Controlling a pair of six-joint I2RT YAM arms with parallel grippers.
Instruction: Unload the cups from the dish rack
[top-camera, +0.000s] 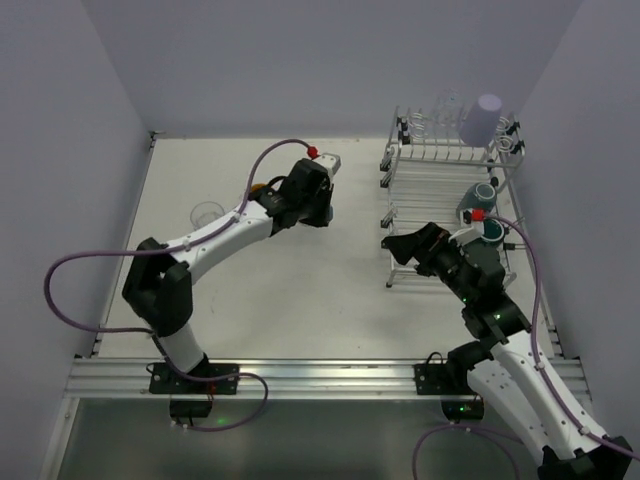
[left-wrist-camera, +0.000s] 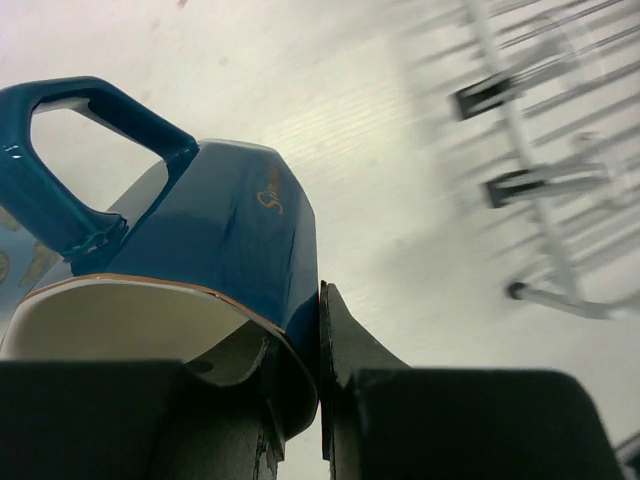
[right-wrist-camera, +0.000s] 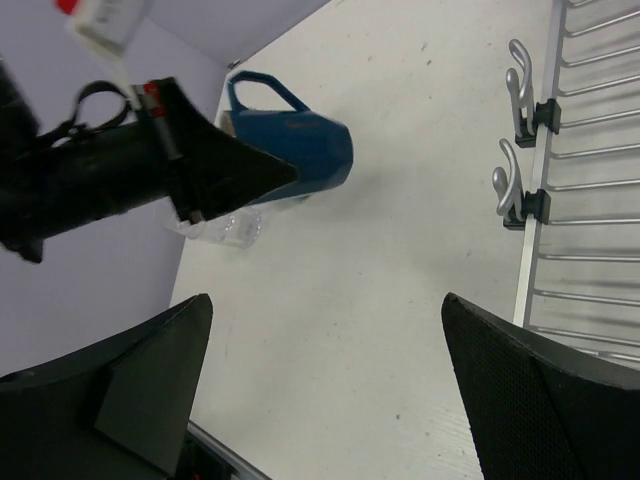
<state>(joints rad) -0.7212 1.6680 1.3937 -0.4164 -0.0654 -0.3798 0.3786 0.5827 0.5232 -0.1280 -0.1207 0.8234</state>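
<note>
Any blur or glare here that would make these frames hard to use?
Left wrist view: the dish rack is streaked with motion blur, while the blue mug in the left gripper is sharp, with glints on its handle. Right wrist view: crisp except for the blurred left gripper, the open right gripper dark. Top view: even light, soft shadows.

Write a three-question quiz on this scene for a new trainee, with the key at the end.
1. What does the left gripper hold? A) a plate B) the blue mug C) a sponge
2. True or false: the right gripper is shut on a cup.
3. Fill in: the tumbler at the far right corner of the dish rack is ____ in colour.
Key: 1 B, pinched by its rim. 2 False: its jaws stand wide apart with nothing between them. 3 Lavender.
</note>
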